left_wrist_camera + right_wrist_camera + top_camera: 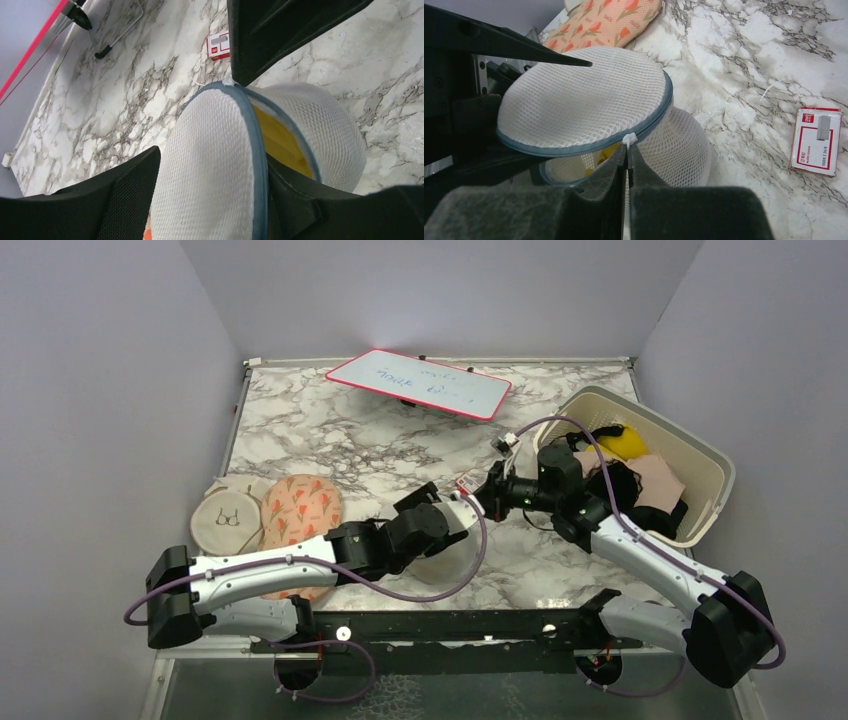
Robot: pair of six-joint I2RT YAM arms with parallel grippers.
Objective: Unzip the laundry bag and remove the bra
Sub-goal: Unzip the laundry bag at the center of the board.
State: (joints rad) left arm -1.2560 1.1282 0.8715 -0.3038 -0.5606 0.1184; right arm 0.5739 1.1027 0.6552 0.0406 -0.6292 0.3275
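Zipper (574, 148) partly undone: my right pincer (627, 157) pinches its pull (627, 139), left pincer (212, 160) is open around the laundry bag's lid; bra (280, 140) still inside.

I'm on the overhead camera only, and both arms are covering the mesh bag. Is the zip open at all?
Observer: Yes. On the right wrist camera the mesh bag is partly open, and its lid is tilted up off the body, leaving a gap at the rim.
Operator: Is the right claw on the zip?
Observer: The right claw is shut on the small white zip tab at the rim.
Operator: Can you see the bra in there?
Observer: Yes. On the left wrist camera the yellow bra shows through the gap under the lid, inside the bag.
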